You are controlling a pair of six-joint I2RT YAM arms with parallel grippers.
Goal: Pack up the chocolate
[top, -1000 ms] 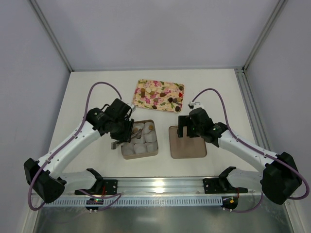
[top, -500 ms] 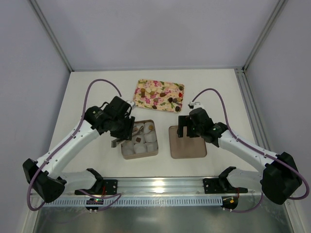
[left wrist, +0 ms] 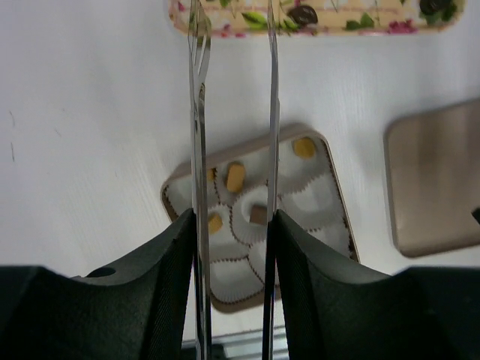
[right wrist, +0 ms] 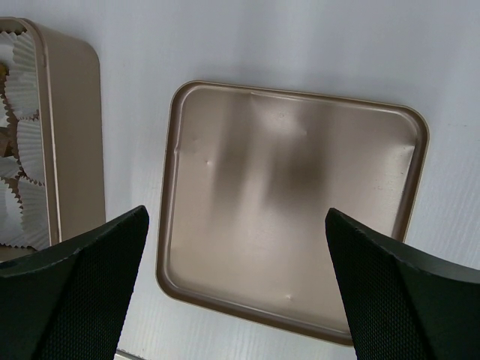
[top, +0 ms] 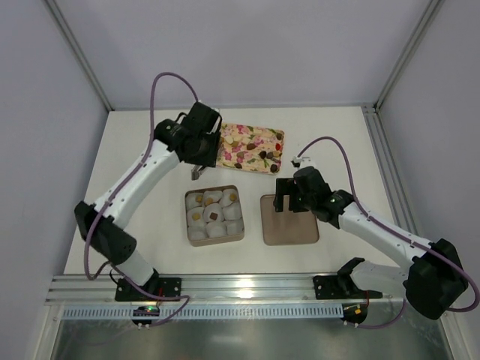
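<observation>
Nearest the arms' bases, a square brown metal box (right wrist: 71,135) sat on the white table (top: 337,142), lined with white crinkled paper cups (left wrist: 315,199). Some of the chocolate lay in those cups: four tan-gold pieces (left wrist: 235,177) and one dark brown piece (left wrist: 259,214). Just beside the box on its right lay a flat square brown lid (right wrist: 292,202), apart from it, and the right gripper (top: 289,199) hung over that lid with its jaws spread wide and nothing between them. Farther back, the left gripper (left wrist: 234,225) clamped silvery metal tongs (left wrist: 199,150), whose two blades stood apart and pointed at the near edge of a floral-patterned rectangular tray (top: 259,135). Dark brown chocolate (left wrist: 304,13) rested on that tray.
</observation>
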